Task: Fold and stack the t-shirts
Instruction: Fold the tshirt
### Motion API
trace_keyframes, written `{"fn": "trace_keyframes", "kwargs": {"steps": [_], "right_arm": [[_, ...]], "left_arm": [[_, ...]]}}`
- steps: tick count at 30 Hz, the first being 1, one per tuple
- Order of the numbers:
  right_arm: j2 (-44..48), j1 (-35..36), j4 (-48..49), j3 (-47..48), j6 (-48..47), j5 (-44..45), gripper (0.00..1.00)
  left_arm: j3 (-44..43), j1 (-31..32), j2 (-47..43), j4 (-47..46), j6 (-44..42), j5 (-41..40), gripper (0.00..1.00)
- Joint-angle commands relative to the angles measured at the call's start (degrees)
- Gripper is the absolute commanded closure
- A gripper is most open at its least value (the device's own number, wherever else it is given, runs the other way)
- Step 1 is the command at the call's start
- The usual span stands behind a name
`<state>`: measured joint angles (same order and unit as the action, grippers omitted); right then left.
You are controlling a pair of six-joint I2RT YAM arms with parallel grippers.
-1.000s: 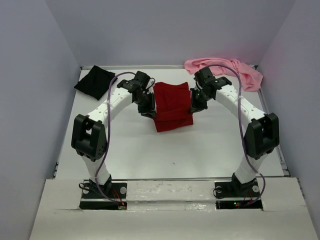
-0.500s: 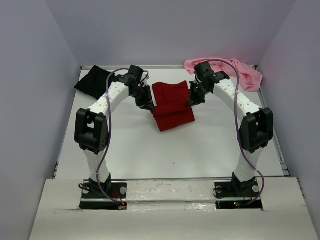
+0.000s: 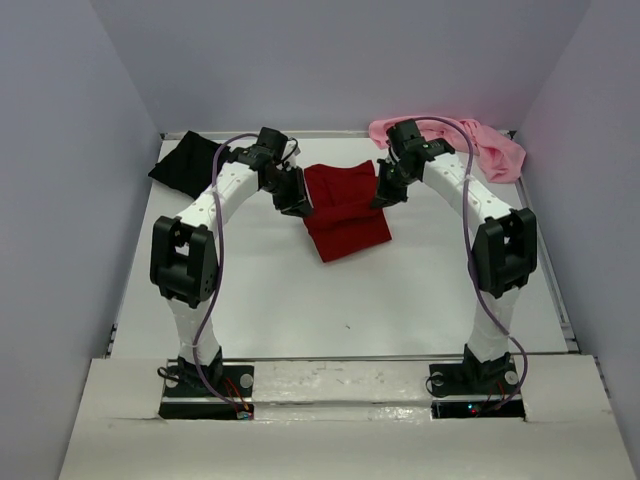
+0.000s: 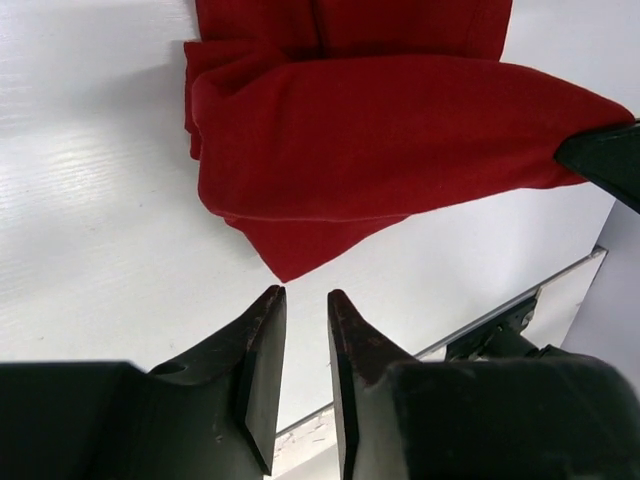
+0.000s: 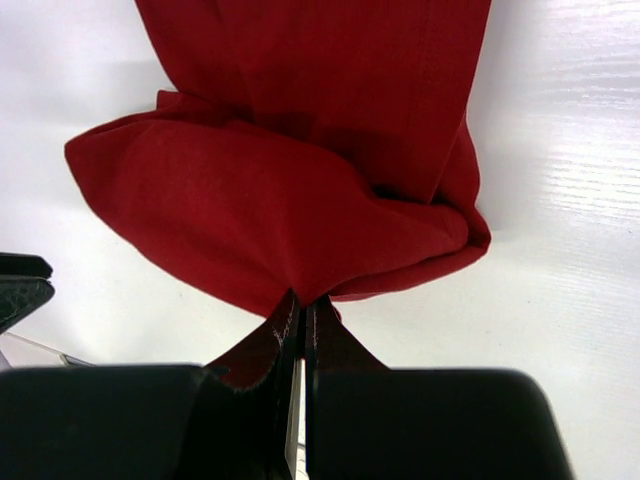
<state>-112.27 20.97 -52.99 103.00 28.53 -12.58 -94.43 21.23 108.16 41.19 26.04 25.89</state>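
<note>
The right gripper (image 5: pixel 300 305) has its fingers pressed together on a pinch of the dark red t-shirt (image 5: pixel 300 190), holding the cloth at its right edge. From that pinch the cloth swells out in a rounded fold over the flatter layer behind it.

The left gripper (image 4: pixel 305 300) has its fingers a narrow gap apart, with nothing between them. Its tips sit just beside the pointed lower corner of the shirt's left edge. Whether they touch the cloth cannot be told.

In the overhead view both grippers tilt down and inward, facing each other across the shirt. The left arm (image 3: pixel 225 195) rises from its base, bends at a black elbow on the left side, and runs its white forearm up and to the right. The right arm (image 3: pixel 470 195) mirrors it, with its elbow on the right and its forearm reaching up and to the left. A purple cable (image 3: pixel 215 300) loops along each arm.

The dark red t-shirt lies partly folded on the white table (image 3: pixel 330 290), in the far middle between the two wrists. The black t-shirt (image 3: pixel 185 165) lies bunched in the far left corner. The light pink t-shirt (image 3: pixel 490 145) is crumpled in the far right corner, just behind the right wrist.
</note>
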Motion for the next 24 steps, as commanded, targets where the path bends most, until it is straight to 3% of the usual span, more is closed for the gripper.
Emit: {"fn": "trace_keyframes", "kwargs": {"steps": [1, 3, 5, 7, 20, 24], "right_arm": [[-0.32, -0.41, 1.75, 3.00, 0.47, -0.96, 1.00], [-0.06, -0.41, 2.10, 2.56, 0.56, -1.13, 1.00], [-0.14, -0.41, 2.19, 2.38, 0.56, -1.22, 1.00], [-0.06, -0.41, 2.19, 2.03, 0.38, -1.13, 1.00], [0.82, -0.93, 2.89, 0.71, 0.47, -1.40, 1.00], [0.91, -0.93, 3.25, 0.18, 0.47, -1.75, 1.00]], "left_arm": [[-1.46, -0.75, -0.49, 0.03, -0.64, 0.66, 0.66], [-0.93, -0.93, -0.84, 0.29, -1.08, -0.13, 0.53], [1.08, -1.19, -1.19, -0.14, -1.43, -1.01, 0.33], [4.42, -1.72, -2.07, -1.98, -1.61, -1.10, 0.29], [22.62, -5.24, -6.46, -16.83, 1.20, 0.48, 0.29], [26.66, -5.59, -8.57, -22.71, 2.26, 0.30, 0.35]]}}
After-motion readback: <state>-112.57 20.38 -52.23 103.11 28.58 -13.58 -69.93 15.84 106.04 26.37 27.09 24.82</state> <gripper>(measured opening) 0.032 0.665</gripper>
